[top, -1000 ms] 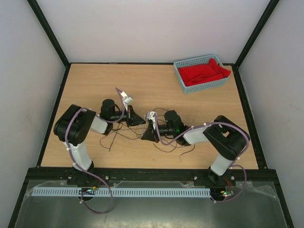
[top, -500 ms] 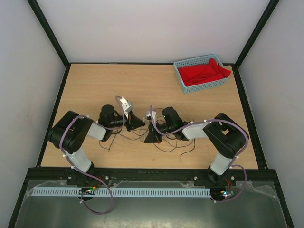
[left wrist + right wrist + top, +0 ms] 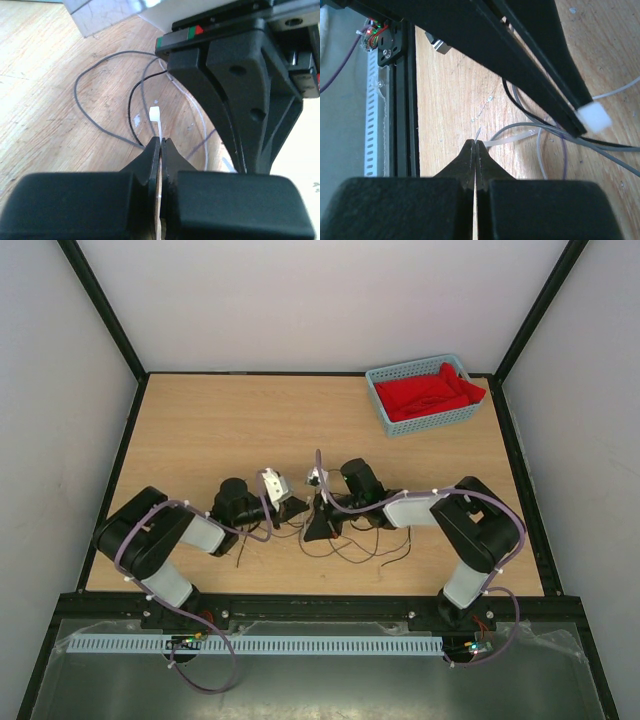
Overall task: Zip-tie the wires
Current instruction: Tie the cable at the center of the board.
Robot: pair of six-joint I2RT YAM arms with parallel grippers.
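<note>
In the left wrist view my left gripper is shut on the zip tie, a thin whitish strip whose square head sticks out just past the fingertips. In the right wrist view my right gripper is shut on the strip's thin tail; the strip curves away to the right over the wires. The head shows there at the tip of the left gripper's fingers. Thin dark wires loop on the wood. From above, the left gripper and right gripper nearly touch over the wires.
A light blue basket holding a red cloth stands at the back right corner. The black rail at the table's near edge runs well in front of the right gripper. Lilac cables hang along both arms.
The left arm has moved slightly nearer, its gripper staying close to the right gripper. The right gripper has turned a little. The wires between them are bunched closer.
</note>
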